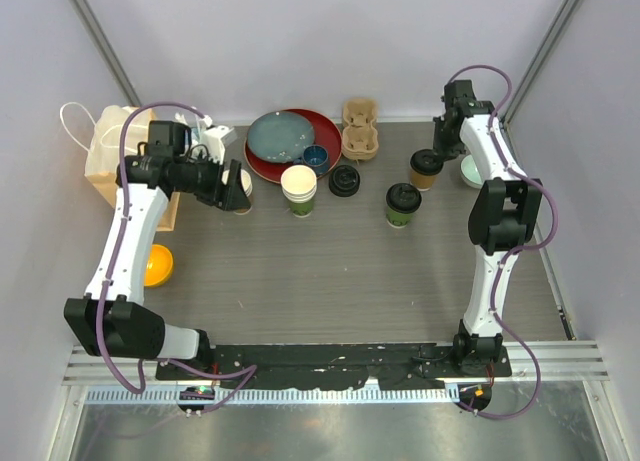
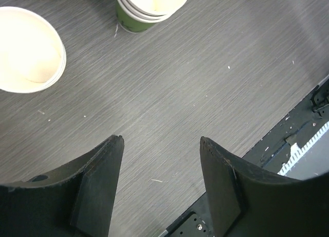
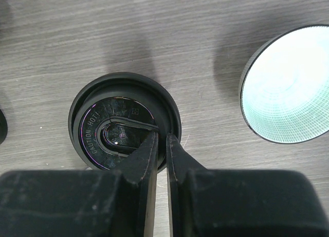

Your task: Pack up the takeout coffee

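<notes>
Grey wood-grain tabletop (image 1: 320, 271) is sitting inside white walls, with both arms reaching toward the far side.

Left gripper (image 2: 162, 142) is hanging spread wide over bare table at centre left of the overhead view, with nothing between its fingers. A cream-lined paper cup (image 2: 28, 49) is showing at the upper left of the wrist view, apart from the fingers. A green stack of nested cups (image 2: 149, 5) is cut off by the top edge of that view.

Right gripper (image 3: 162, 138) is pointing down at the upper right of the overhead view. Its fingers are standing almost together with only a thin slit between them. The tips are sitting over the right rim of the black lid (image 3: 103, 119), which is marked "CAUTION HOT". Can't tell whether they are pinching that rim or just touching it.

That lid is sitting on the brown-sided cup (image 1: 425, 168), right of centre in the overhead view. The green-sided cup (image 1: 403, 204) is standing just below and left of it, upright, and is wearing its own black lid.

A pale mint bowl (image 3: 288, 85) is sitting to the right of the brown cup. A loose black lid (image 1: 344, 181) is lying between the cup stack and the green cup. A red plate (image 1: 262, 166) with a grey-blue plate (image 1: 280, 136) on it is sitting at top centre, and a cardboard cup carrier (image 1: 360, 131) is beside them. A paper bag (image 1: 105, 151) is standing at the far left.
</notes>
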`<action>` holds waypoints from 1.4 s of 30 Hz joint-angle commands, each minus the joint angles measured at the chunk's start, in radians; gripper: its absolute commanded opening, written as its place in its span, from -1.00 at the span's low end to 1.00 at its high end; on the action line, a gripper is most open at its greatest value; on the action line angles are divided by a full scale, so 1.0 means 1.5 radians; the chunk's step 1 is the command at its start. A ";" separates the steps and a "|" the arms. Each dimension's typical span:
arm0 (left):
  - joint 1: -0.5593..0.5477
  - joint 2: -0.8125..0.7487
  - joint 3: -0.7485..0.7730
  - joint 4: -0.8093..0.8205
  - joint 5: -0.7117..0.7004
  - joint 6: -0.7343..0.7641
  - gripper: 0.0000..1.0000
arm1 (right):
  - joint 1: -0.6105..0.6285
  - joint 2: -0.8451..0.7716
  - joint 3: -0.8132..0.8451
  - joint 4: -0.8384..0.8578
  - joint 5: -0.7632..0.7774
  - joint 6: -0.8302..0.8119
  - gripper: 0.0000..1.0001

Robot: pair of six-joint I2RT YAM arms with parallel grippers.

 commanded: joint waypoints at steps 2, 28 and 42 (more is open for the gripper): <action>0.014 -0.020 0.025 -0.023 -0.022 0.019 0.31 | -0.001 -0.002 -0.020 0.030 -0.003 -0.014 -0.70; 0.078 -0.031 0.170 0.028 -0.567 0.103 0.70 | 0.009 -0.208 -0.042 0.063 -0.078 -0.025 0.01; 0.218 0.128 0.235 0.086 -0.477 0.153 0.75 | 0.022 -0.280 -0.095 0.030 -0.068 -0.018 0.01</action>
